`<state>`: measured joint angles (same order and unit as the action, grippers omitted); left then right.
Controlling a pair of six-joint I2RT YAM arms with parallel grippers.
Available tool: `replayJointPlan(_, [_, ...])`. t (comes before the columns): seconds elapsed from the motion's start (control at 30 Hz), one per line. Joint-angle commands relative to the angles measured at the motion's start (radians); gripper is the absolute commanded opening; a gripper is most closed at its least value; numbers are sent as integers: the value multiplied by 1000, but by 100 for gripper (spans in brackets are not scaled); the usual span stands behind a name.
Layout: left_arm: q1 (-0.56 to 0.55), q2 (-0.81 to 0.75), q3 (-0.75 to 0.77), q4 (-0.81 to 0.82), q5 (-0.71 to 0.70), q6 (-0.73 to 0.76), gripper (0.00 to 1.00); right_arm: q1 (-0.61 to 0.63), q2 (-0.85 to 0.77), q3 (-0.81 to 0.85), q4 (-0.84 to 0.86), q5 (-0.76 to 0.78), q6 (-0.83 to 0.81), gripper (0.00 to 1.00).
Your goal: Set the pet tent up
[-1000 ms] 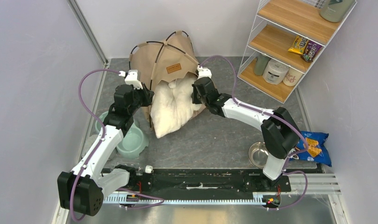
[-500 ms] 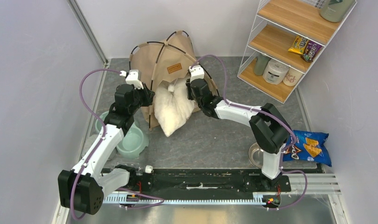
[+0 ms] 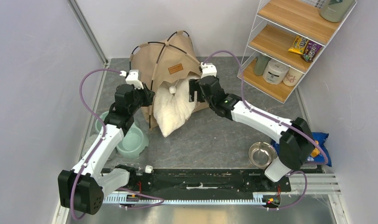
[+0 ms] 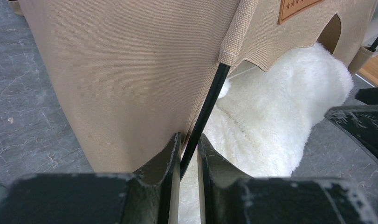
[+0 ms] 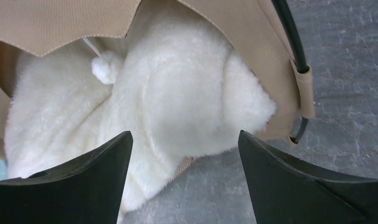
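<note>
At centre-left of the overhead view, the left pincer [image 4: 188, 148] is clamped on a thin black pole [image 4: 210, 100] of the pet tent [image 3: 161, 56], which stands at upper centre on the desk [image 3: 215, 135]. A white pillow [image 3: 172, 109] spills from its doorway, its upper end hidden inside. Just right of it, the right pincer [image 5: 184, 137] gapes wide and grips nothing; its tips are hard to make out from above.

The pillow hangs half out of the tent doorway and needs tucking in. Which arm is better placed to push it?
Probably right: the right claw is open, facing the white pillow, while the left claw is shut on the pet tent's black pole, likely steadying it.
</note>
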<state>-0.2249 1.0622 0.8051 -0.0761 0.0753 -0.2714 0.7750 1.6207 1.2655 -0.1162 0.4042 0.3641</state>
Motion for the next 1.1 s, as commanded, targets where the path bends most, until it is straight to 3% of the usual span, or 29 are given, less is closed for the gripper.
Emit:
replayJointPlan(0.0, [-1, -12, 29, -8, -24, -18, 22, 3, -91, 15, -110, -68, 8, 90])
replayJointPlan(0.23, [-1, -26, 23, -14, -55, -15, 24, 39, -64, 64, -126, -261, -46, 96])
replayJointPlan(0.53, [-1, -56, 11, -7, -97, -14, 31, 143, 207, 270, -122, -336, -211, 97])
replayJointPlan(0.77, [-1, -48, 13, -14, -107, -11, 28, 144, 357, 252, 32, -401, -227, 95])
replayJointPlan(0.87, [-1, -42, 16, -20, -112, -11, 26, 145, 371, 195, 139, -401, -198, 65])
replayJointPlan(1.0, [-1, -32, 19, -23, -110, -12, 25, 142, 365, 144, 249, -375, -150, 0])
replayJointPlan(1.07, [-1, -31, 22, -26, -109, -14, 25, 137, 355, 130, 300, -351, -118, 0])
